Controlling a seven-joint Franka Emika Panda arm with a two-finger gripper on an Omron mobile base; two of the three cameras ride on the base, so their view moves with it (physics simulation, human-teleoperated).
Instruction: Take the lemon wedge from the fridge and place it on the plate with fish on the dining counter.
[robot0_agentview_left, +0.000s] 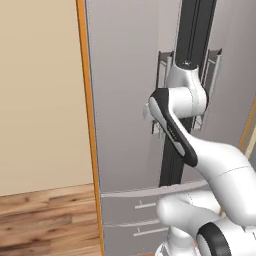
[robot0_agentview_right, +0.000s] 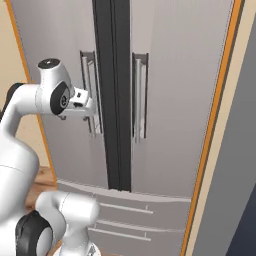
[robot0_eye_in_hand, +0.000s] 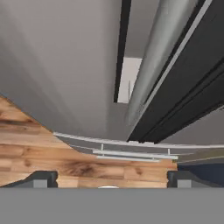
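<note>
The tall grey fridge (robot0_agentview_right: 175, 100) fills the middle of both base views, its two doors meeting at a black seam. The lemon wedge is hidden, and the plate with fish and the dining counter are out of view. My gripper (robot0_agentview_right: 92, 109) is open and sits level with the lower part of the left door's silver handle (robot0_agentview_right: 90, 80), close against it. In the hand view the same handle (robot0_eye_in_hand: 153, 65) runs as a grey bar ahead of the gripper (robot0_eye_in_hand: 109, 180), whose dark fingertips (robot0_eye_in_hand: 41, 179) stand wide apart with nothing between them.
Two grey bottom drawers (robot0_agentview_right: 125, 220) lie below the doors. The right door's handle (robot0_agentview_right: 140, 95) is just past the seam. An orange trim panel (robot0_agentview_left: 87, 100) and a beige wall (robot0_agentview_left: 40, 90) flank the fridge on the left, above the wooden floor (robot0_agentview_left: 45, 220).
</note>
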